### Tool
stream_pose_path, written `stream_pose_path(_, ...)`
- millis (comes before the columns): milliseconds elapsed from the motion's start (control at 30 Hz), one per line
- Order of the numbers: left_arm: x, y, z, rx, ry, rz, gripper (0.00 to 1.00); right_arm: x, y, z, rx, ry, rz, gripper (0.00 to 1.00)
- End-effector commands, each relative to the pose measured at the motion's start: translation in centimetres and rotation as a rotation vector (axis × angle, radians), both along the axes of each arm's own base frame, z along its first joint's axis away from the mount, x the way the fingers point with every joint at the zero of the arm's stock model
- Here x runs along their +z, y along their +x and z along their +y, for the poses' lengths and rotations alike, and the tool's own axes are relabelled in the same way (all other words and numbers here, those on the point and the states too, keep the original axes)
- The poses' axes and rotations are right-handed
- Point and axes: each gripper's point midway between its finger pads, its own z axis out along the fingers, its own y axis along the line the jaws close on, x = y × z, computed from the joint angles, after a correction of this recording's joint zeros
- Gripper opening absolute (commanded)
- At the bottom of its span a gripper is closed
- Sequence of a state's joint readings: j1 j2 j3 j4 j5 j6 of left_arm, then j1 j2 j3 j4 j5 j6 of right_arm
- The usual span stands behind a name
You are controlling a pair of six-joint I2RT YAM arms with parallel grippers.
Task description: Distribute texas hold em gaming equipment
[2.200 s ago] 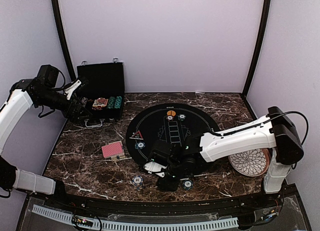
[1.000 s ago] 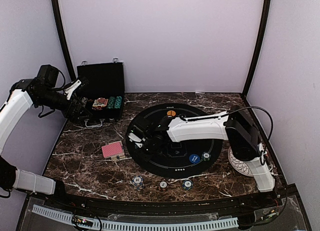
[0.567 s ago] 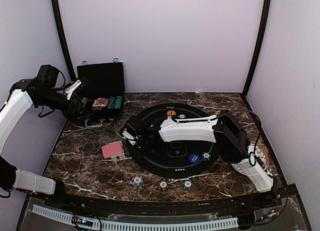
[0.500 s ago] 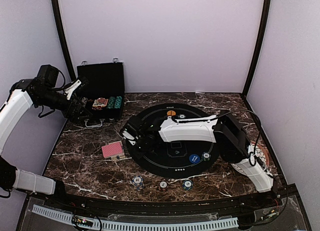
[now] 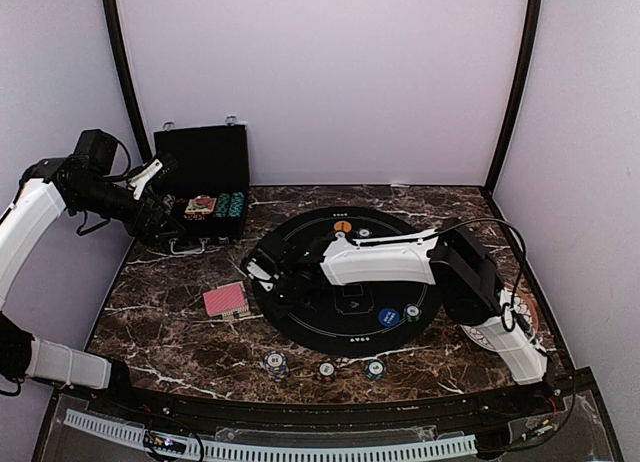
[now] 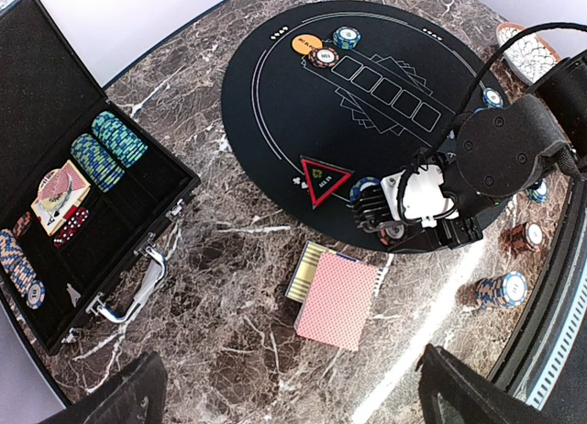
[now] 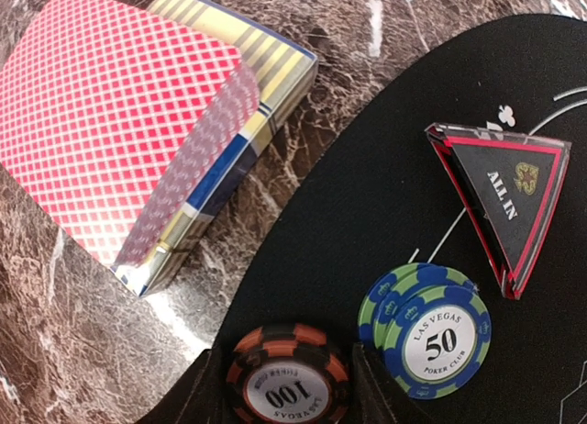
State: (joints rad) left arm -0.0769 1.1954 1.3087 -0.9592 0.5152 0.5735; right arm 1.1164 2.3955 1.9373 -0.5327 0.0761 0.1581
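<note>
Nearest me, three chip stacks (image 5: 326,368) stand in a row by the table's (image 5: 180,342) near edge. They are well apart from either tool and in little danger unless my right arm swings away low.

The real risk is at my right tool (image 7: 286,398), low over the left edge of the black mat (image 7: 367,195). Its fingers (image 7: 209,392) flank an orange-and-black chip (image 7: 284,373) lying flat on the mat. I cannot tell whether they pinch it or stand just clear. If I lift while a finger drags on the rim, the chip could tip, slide off the mat or rise with me. Just on its far side sit the blue chips (image 7: 431,328), overlapped in a small stack, and a wider spread or a sideways pull could shove them. The triangle marker (image 7: 503,199), farther and to the left, is less exposed.

So the chip is between my fingertips, the blue chips are beside the far finger, and the marker is beyond them. The card deck (image 7: 138,121) lies off the mat to the left of the tool, apart from it. A blue button (image 5: 389,317) sits on the mat nearer than my forearm, and an orange button (image 5: 342,225) sits at the mat's far edge.

At the far left my left tool (image 6: 292,360) hangs spread wide and empty above the open case (image 6: 128,199), which holds teal chips (image 6: 108,149).
</note>
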Motion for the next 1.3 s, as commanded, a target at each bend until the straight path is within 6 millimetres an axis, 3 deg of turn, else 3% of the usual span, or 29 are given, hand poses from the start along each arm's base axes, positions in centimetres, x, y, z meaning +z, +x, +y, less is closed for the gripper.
stream_pose_path(0, 0.7, -0.8, -0.5, -0.034, -0.014, -0.019, 0.99, 3.4, 0.5, -0.2, -0.022, 0.032, 0.003, 0.51)
stream_pose_path(233, 1.0, -0.8, -0.5, -0.031, -0.014, -0.028, 0.99, 8.8, 0.1, 0.0, -0.024, 0.137, -0.008, 0.54)
stream_pose_path(433, 1.0, -0.6, -0.4, -0.029, -0.01, -0.03, 0.99, 12.9, -1.8, -2.5, -0.008, 0.183, -0.017, 0.55)
stream_pose_path(533, 0.9, -0.7, -0.4, -0.032, -0.006, -0.032, 0.99, 12.5, -4.2, -4.9, 0.022, 0.146, 0.007, 0.61)
stream_pose_path(733, 0.5, -1.0, -0.4, -0.038, -0.003, -0.033, 0.99, 7.8, -11.1, -10.2, 0.106, -0.019, 0.067, 0.74)
stream_pose_path(933, 0.4, -1.1, -0.6, -0.042, -0.006, -0.025, 0.99, 5.9, -15.7, -11.9, 0.185, -0.061, 0.145, 0.81)
stream_pose_path(1100, 0.6, -1.1, -0.6, -0.041, -0.006, -0.024, 0.99, 4.5, -17.3, -12.0, 0.247, -0.1, 0.154, 0.83)
stream_pose_path(1267, 0.8, -1.2, -0.6, -0.04, -0.008, -0.024, 0.99, 3.6, -17.0, -11.8, 0.259, -0.127, 0.135, 0.82)
